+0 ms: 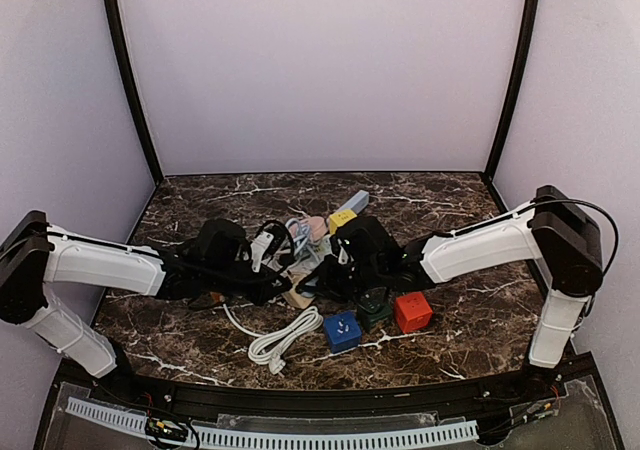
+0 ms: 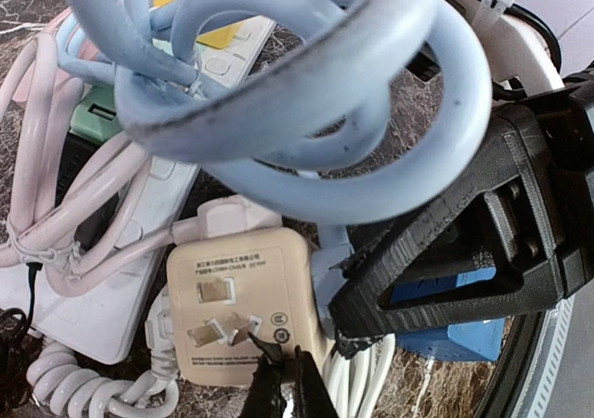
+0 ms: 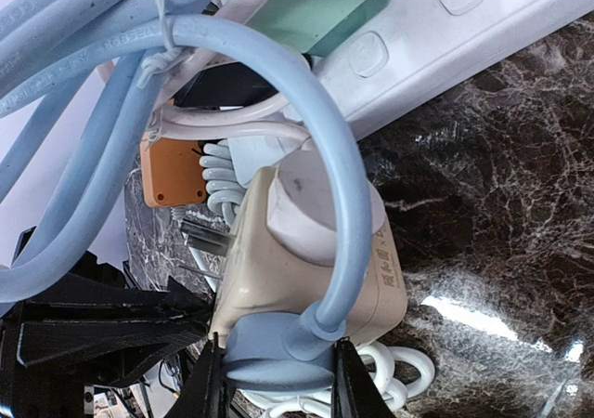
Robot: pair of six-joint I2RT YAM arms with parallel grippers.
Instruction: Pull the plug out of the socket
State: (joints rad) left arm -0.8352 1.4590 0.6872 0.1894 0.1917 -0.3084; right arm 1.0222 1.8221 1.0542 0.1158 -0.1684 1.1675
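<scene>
Two grippers: both are at the tangle of power strips and cables in the middle of the marble table [image 3: 501,204].
Plug: a blue plug [image 3: 269,348] on a light-blue cable [image 3: 327,158] that loops up over the pile.
Socket: a beige socket adapter [image 2: 237,297] lying just beside a white power strip [image 3: 483,37], with its own metal prongs bare on one face.
Plug position: it sits against the near end of the beige socket adapter, with no gap showing between them.
Right gripper [image 3: 278,385]: narrow, one finger on each side of the blue plug, clamping it.
Left gripper [image 2: 283,385]: fingertips pressed together at the lower edge of the adapter's pronged face. Whether they pinch a prong cannot be told.
Done: the plug is gripped, and the second arm is at the adapter on the opposite side.
Left: the pull itself, since the plug looks seated.
Judgement: the task is at an early-to-middle stage. Separation likely depends on the adapter being kept from following the plug.
</scene>
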